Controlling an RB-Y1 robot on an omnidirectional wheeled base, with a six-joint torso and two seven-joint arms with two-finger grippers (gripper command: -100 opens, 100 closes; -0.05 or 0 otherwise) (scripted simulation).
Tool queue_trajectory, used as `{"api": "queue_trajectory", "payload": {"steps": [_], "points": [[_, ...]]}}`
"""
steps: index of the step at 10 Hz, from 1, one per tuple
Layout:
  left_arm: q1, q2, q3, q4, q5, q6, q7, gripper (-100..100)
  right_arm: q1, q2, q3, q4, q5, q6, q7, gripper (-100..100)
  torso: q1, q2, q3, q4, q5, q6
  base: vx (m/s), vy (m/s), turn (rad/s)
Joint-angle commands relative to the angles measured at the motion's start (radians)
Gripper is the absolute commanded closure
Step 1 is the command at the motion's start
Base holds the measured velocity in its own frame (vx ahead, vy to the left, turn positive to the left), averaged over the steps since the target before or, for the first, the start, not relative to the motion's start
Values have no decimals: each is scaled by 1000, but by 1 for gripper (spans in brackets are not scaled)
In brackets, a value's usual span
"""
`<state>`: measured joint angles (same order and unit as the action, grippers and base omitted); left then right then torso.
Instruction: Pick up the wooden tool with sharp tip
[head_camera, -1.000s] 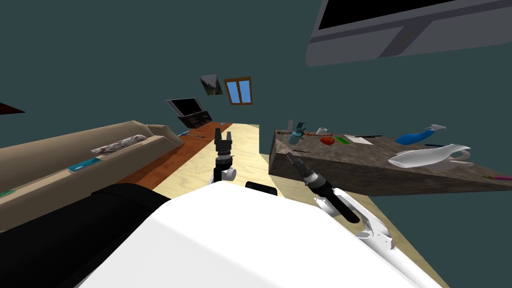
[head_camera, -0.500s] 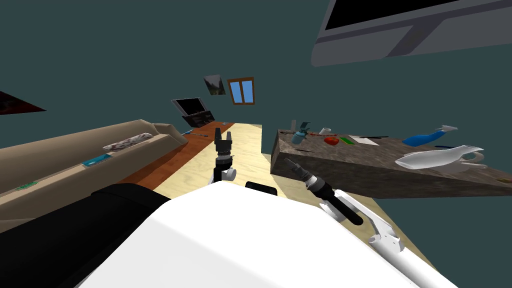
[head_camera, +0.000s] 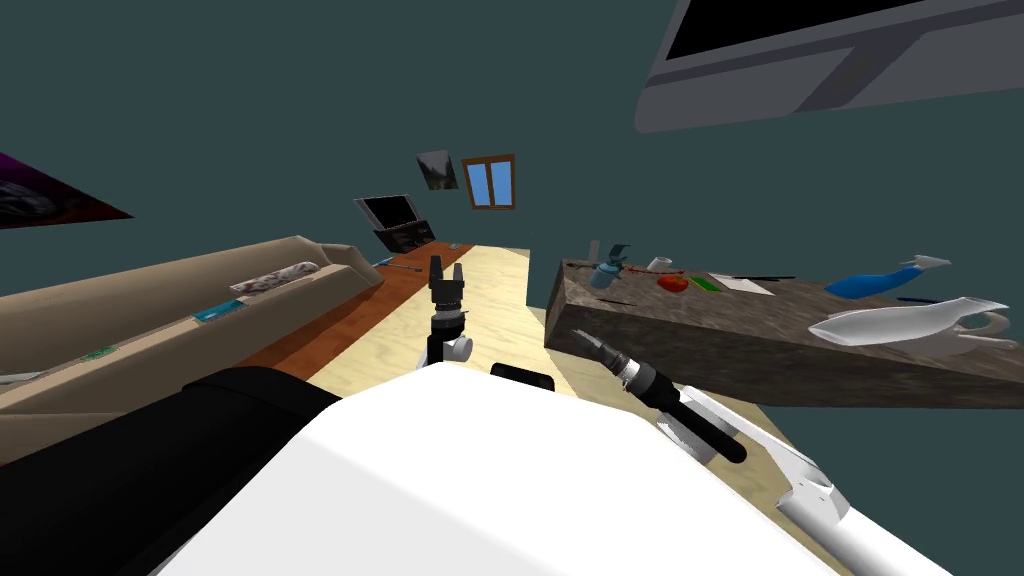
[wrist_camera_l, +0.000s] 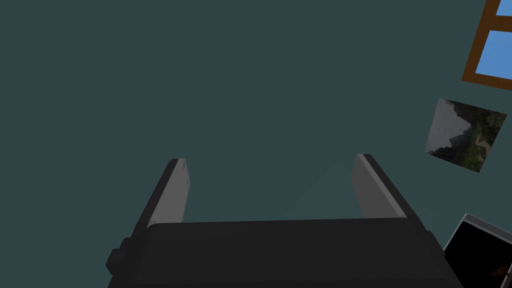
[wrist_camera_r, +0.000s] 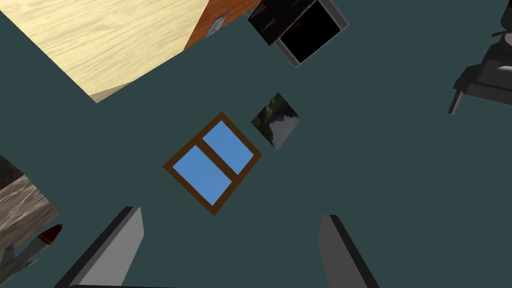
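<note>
R gripper (head_camera: 583, 338) open, raised aslant near table (head_camera: 700, 312).

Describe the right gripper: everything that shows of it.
The right gripper has two thin, light grey, blade-like fingers on a dark box, at the end of a dark wrist with a pale band. The fingers stand wide apart, open, with nothing between them. It hangs in the air by the near corner of the dark mottled table, seen against the table's side and angled up and away from me. Nothing touches it.
</note>
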<state>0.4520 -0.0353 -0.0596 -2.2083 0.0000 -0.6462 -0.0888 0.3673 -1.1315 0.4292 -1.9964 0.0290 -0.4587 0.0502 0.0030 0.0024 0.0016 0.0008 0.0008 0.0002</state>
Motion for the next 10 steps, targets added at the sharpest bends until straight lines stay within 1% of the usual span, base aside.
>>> {"api": "queue_trajectory", "payload": {"steps": [1, 2, 3, 4, 5, 6, 7, 8, 9, 10], "points": [[0, 0, 0, 0, 0, 0, 0, 0, -21, -50, 50, 40, 16, 13, 12, -100, 0, 0, 0, 0, 0, 0, -48, 83, 141], [0, 0, 0, 0, 0, 0, 0, 0, -21, -72, 56, 40, 16, 13, 12, -100, 1, 0, 0, 0, 0, 0, -34, 69, 56], [0, 0, 0, 0, 0, 0, 0, 0, -27, -107, 94, 73, 31, 17, 27, -100, 1, 0, 0, 0, 0, 0, -24, 67, 127], [0, 0, 0, 0, 0, 0, 0, 0, -27, -132, 97, 73, 31, 17, 27, -100, 0, -1, 0, 0, 0, 0, -13, 45, 59], [0, 0, 0, 0, 0, 0, 0, 0, -34, -165, 139, 107, 46, 21, 44, -100, -1, -1, -1, 0, 0, 0, -11, 52, 145], [0, 0, 0, 0, 0, 0, 0, 0, -34, -190, 139, 107, 46, 21, 44, -100, -1, -2, -1, 0, 0, 0, -7, 43, 76], [0, 0, 0, 0, 0, 0, 0, 0, -40, -220, 180, 143, 64, 24, 62, -100, -1, -2, -1, 0, 0, 0, 6, 53, 139], [0, 0, 0, 0, 0, 0, 0, 0, -40, -247, 180, 143, 64, 24, 62, -100, -1, -3, -1, -1, 0, 0, 8, 43, 83], [0, 0, 0, 0, 0, 0, 0, 0, -46, -280, 220, 180, 82, 28, 82, -100, -1, -3, -2, -1, 0, 0, 14, 45, 169], [0, 0, 0, 0, 0, 0, 0, 0, -46, -301, 222, 180, 82, 28, 82, -100, -1, -3, -2, -1, 0, 0, 18, 34, 96]]}}
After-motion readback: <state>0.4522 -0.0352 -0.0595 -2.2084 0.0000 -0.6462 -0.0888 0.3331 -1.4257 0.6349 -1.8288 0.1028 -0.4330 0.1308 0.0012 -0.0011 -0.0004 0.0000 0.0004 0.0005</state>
